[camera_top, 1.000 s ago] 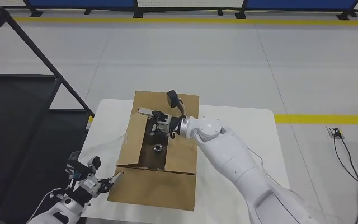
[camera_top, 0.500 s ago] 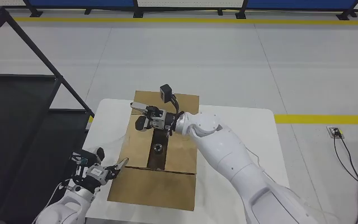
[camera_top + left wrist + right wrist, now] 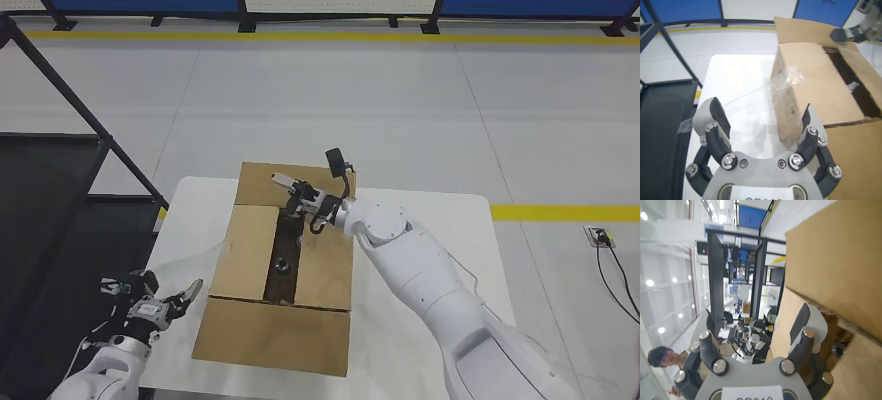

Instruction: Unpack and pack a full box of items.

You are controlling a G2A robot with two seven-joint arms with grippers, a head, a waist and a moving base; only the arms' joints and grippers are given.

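Left gripper jaws spread; right gripper jaws spread too.

Brown cardboard box: interior mostly hidden under its flaps, only a dark slot between them open to view. Small dark round item in the slot, too small to identify. Pale crumpled scrap also in the slot, blurred. Box's near flap runs off the left wrist view's edge.

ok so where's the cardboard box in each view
top view: cardboard box mid-table, flaps half open.
left wrist view: cardboard box just beyond the left hand.
right wrist view: cardboard box close beside the right hand.
shared landmark: the dark gap between the flaps.
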